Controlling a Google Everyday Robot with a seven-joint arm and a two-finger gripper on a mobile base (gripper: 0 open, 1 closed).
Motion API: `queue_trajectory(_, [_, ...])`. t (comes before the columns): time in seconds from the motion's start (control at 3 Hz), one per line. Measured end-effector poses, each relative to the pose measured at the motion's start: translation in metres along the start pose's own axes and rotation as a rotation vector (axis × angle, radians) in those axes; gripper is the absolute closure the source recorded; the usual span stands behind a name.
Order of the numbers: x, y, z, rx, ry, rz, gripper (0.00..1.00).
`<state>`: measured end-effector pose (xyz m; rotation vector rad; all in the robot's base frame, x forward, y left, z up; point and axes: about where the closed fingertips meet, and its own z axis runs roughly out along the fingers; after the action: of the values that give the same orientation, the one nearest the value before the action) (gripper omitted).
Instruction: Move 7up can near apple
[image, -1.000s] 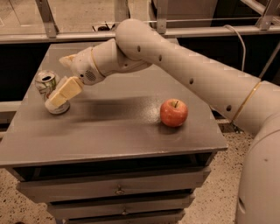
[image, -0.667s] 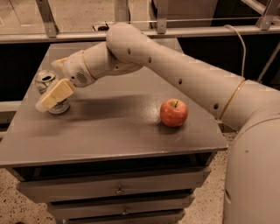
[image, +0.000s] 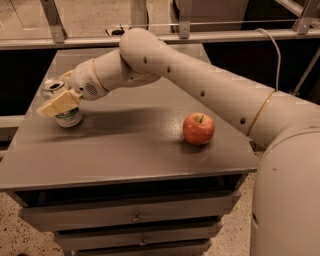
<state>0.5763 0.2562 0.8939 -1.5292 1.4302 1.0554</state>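
Small silver-white 7up can with green marking (image: 68, 118) stands at left part of grey metal table top (image: 130, 150), well apart from round red glossy apple (image: 198, 128) on right. Cream gripper (image: 58, 102) lies across can front; I cannot tell if it clamps already. My judgement: take firm hold at can middle, lift little, carry right slowly, set down just beside apple, no bumping. Against one second ago: gripper went more left, onto can; apple same place.
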Motion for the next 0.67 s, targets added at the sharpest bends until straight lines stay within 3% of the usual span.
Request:
queue_trajectory(0.33, [-0.002, -0.004, -0.015, 0.027, -0.001, -0.001, 0.71])
queue_trajectory(0.67, [-0.009, -0.017, -0.055, 0.091, -0.01, -0.026, 0.94])
